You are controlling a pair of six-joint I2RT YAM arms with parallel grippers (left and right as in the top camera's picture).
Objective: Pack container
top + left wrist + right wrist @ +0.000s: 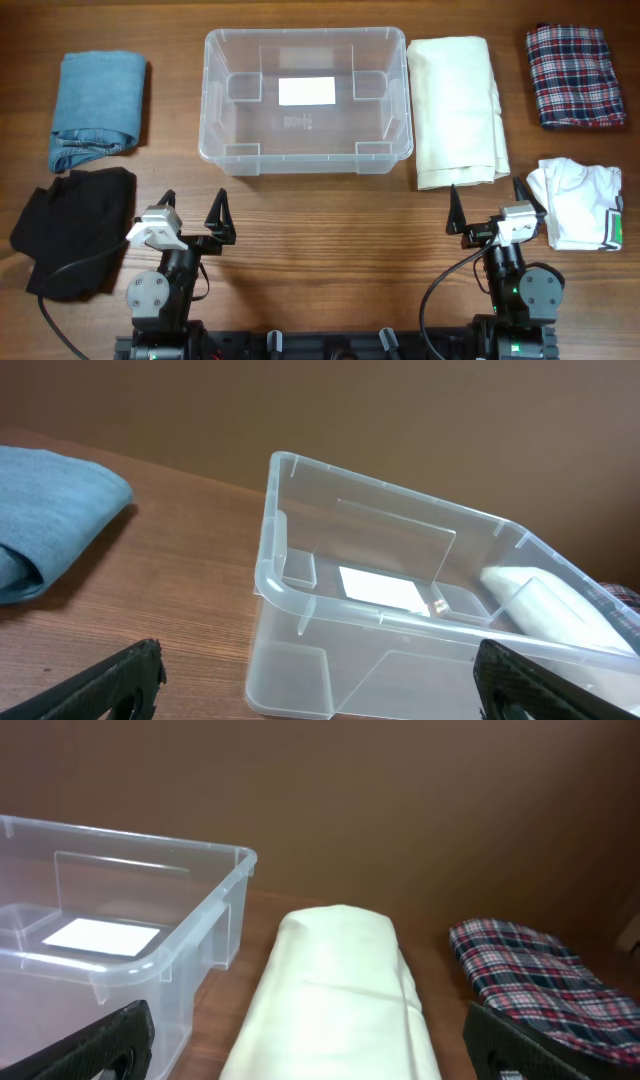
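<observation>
The clear plastic container (306, 155) stands empty at the back middle of the table, a white label (306, 91) on its base. It also shows in the left wrist view (300, 590) and the right wrist view (190, 930). My left gripper (193, 212) is open and empty in front of the container's near left corner. My right gripper (490, 207) is open and empty just in front of the folded cream cloth (456, 108), which lies right of the container and shows in the lower middle of the right wrist view (335, 1000).
Folded blue jeans (97, 108) lie at the far left and a black garment (75, 225) in front of them. A plaid garment (575, 75) lies at the far right, a white shirt (577, 203) in front of it.
</observation>
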